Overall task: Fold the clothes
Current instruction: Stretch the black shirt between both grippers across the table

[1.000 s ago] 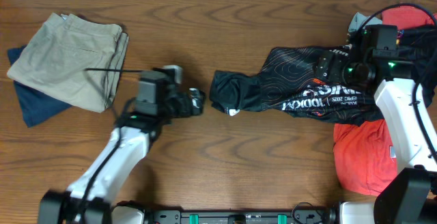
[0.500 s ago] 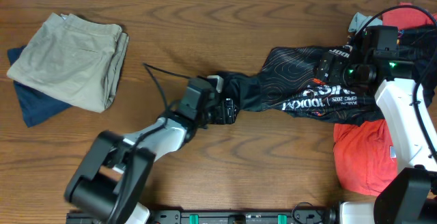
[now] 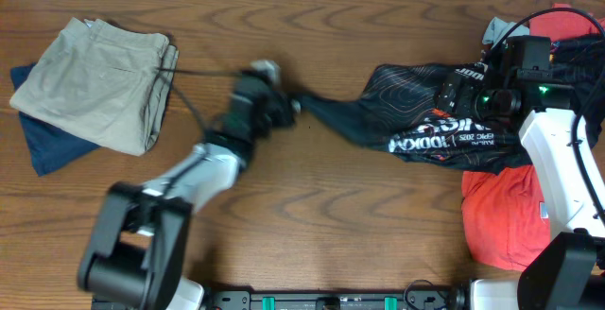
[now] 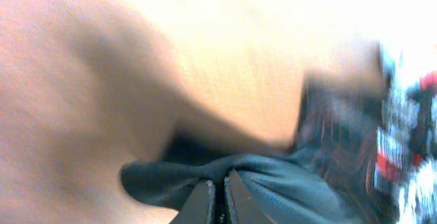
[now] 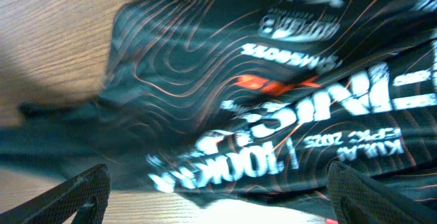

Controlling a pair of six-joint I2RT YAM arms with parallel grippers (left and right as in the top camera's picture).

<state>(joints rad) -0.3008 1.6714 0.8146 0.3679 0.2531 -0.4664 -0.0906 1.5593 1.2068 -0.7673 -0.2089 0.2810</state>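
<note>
Brown wooden surface [image 3: 359, 225], shown from overhead and from both wrists. Black T-shirt [image 3: 406, 102] with thin orange contour lines and white "100KM" print lies crumpled on the right half of the surface. Its left end narrows to a stretched tip near the centre. The left jaws are clamped tight on that tip. The left wrist view, though blurred, shows the two fingers [image 4: 203, 200] pressed together with dark cloth bunched around them. The right jaws are spread wide and grip nothing. They are poised over the printed part of the T-shirt, with the fingertips [image 5: 75, 193] at the lower corners of the right wrist view. The T-shirt's right end overlaps a coral-red shirt [image 3: 501, 220] at the right edge. A scrap of pale grey-blue cloth [image 3: 492, 31] shows beside the right arm [image 3: 558, 159]. Well apart, at far left, folded khaki trousers [image 3: 90, 83] rest on a navy garment [image 3: 47, 149].
</note>
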